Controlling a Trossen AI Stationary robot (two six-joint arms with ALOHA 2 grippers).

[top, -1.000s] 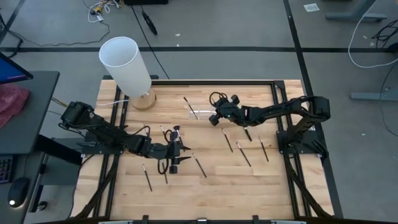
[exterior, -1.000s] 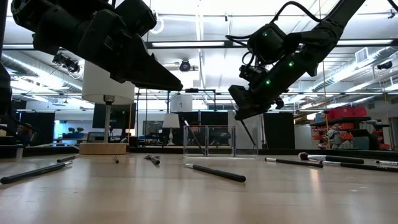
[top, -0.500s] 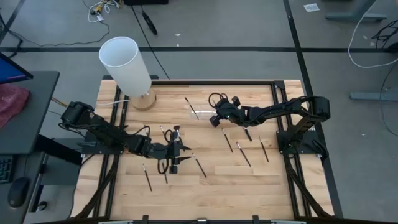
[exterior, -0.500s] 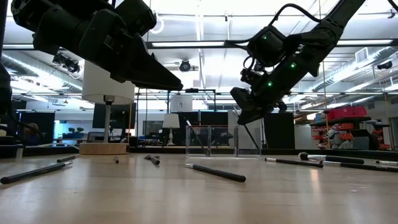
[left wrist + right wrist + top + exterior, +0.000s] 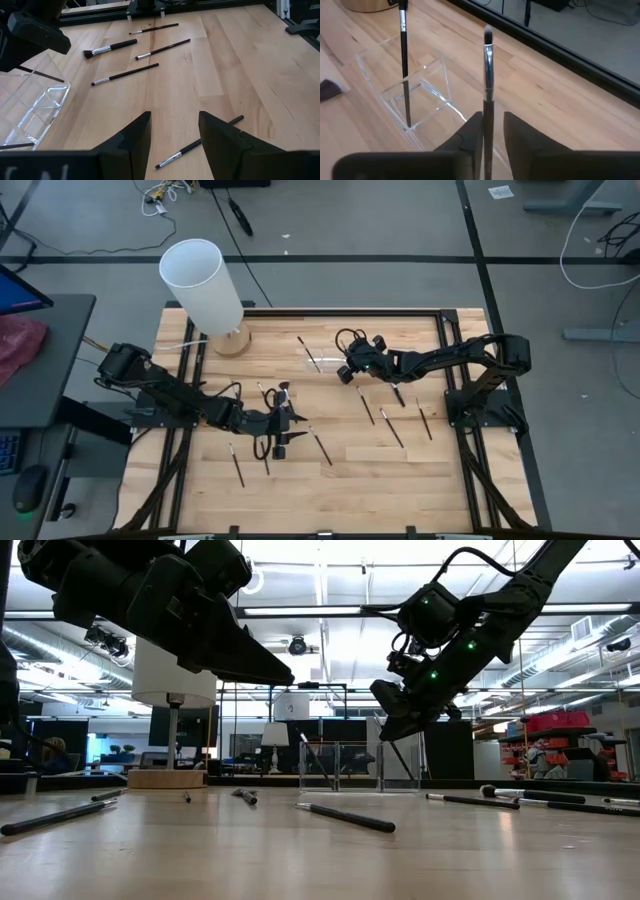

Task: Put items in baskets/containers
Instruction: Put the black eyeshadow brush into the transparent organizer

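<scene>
While your high view reduces the right gripper (image 5: 345, 372) to a dark knot just right of the frame's centre, the right wrist view shows its fingers open around a brush's handle, bristles pointing up the frame. That same view gives you the clear holder (image 5: 412, 102) at left of centre, with one brush in the holder (image 5: 404, 60) standing upright in a compartment. From above, the holder (image 5: 322, 358) is only a faint glint just left of the gripper. The low view puts the gripper (image 5: 395, 725) above the holder (image 5: 340, 766), off the table, near mid-frame.

Your left gripper (image 5: 172, 135) hangs with fingers spread apart over bare wood; its wrist view shows a loose brush (image 5: 199, 142) lying on the wood near them, partly hidden by one finger, and four more brushes (image 5: 125, 74) in the upper half. The white cylinder (image 5: 205, 290) stands upper left in the high view.
</scene>
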